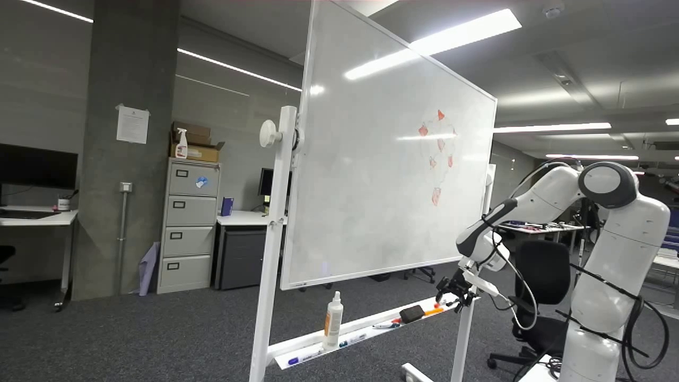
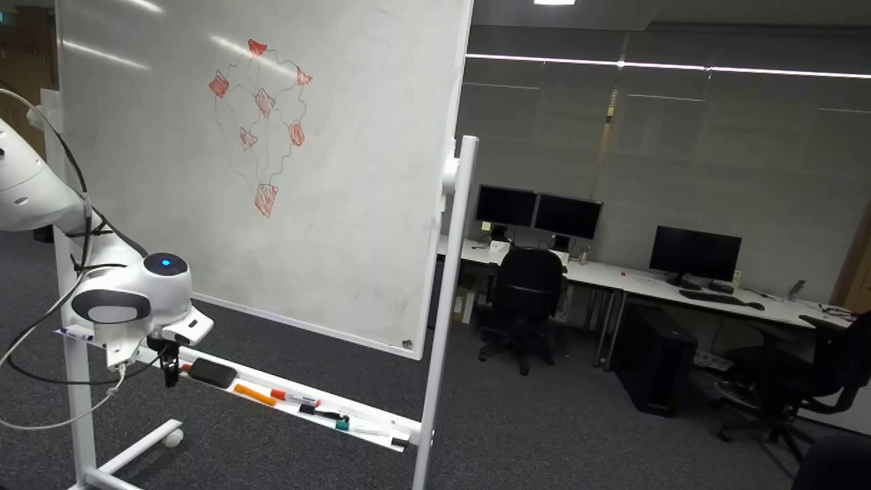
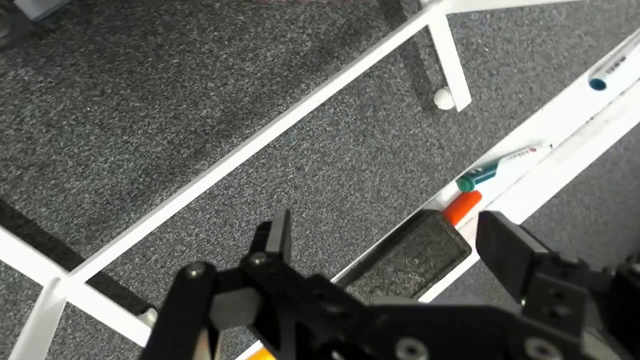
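Observation:
My gripper [image 3: 385, 237] stands open with nothing between its fingers, pointing down over the whiteboard's pen tray [image 1: 305, 354]. Between the parted fingers, farther below in the wrist view, lies a black felt eraser [image 3: 420, 252]; no contact with it shows. A red-orange marker end [image 3: 462, 207] touches the eraser's far end, and a green-capped marker [image 3: 480, 175] lies past it. Part of an orange marker [image 3: 262, 355] peeks out under the gripper. In both exterior views the eraser [image 1: 411, 314] [image 2: 212, 372] rests in the tray close to the gripper [image 1: 455, 298] [image 2: 170, 371].
Above the tray rises a whiteboard [image 2: 340, 204] with red and dark drawn shapes. A white bottle [image 1: 333, 322] stands upright in the tray among several markers. Frame posts [image 2: 449, 306] flank the board. An office chair [image 1: 542, 281] is behind the arm.

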You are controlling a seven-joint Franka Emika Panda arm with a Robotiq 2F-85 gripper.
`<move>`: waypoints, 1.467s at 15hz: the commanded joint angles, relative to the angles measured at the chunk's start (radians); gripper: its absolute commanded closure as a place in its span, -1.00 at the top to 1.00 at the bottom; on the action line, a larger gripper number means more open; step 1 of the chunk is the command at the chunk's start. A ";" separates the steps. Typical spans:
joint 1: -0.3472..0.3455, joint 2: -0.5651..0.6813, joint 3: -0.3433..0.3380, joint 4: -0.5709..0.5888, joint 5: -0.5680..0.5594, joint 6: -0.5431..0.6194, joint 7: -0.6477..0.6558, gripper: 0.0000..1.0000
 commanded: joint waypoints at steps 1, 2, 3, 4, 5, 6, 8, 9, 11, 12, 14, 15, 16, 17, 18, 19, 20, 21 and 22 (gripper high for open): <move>0.011 0.040 -0.007 0.014 0.114 0.058 0.010 1.00; 0.004 0.066 -0.004 0.022 0.120 0.067 0.031 1.00; -0.001 0.085 -0.003 0.029 0.122 0.071 0.053 1.00; -0.005 0.112 -0.006 0.041 0.125 0.074 0.069 1.00; -0.005 0.128 -0.007 0.047 0.122 0.069 0.081 1.00; -0.008 0.141 -0.012 0.056 0.093 0.025 0.074 1.00; -0.004 0.118 -0.003 0.029 0.089 0.031 0.066 1.00; -0.005 0.132 -0.005 0.038 0.084 0.011 0.065 1.00; -0.005 0.146 -0.005 0.048 0.084 0.003 0.064 1.00; -0.005 0.148 -0.005 0.051 0.084 0.002 0.064 1.00; -0.005 0.149 -0.005 0.052 0.083 0.001 0.064 1.00; -0.005 0.149 -0.005 0.053 0.083 0.001 0.064 1.00; -0.005 0.149 -0.005 0.053 0.083 0.001 0.064 1.00; -0.001 0.155 -0.004 0.071 0.121 -0.014 0.071 1.00; 0.005 0.160 -0.004 0.094 0.183 -0.037 0.072 1.00; 0.007 0.167 -0.002 0.104 0.220 -0.040 0.084 1.00; 0.011 0.175 0.002 0.121 0.271 -0.046 0.091 1.00; 0.017 0.180 0.004 0.136 0.330 -0.052 0.089 1.00; 0.024 0.186 0.007 0.152 0.389 -0.050 0.092 1.00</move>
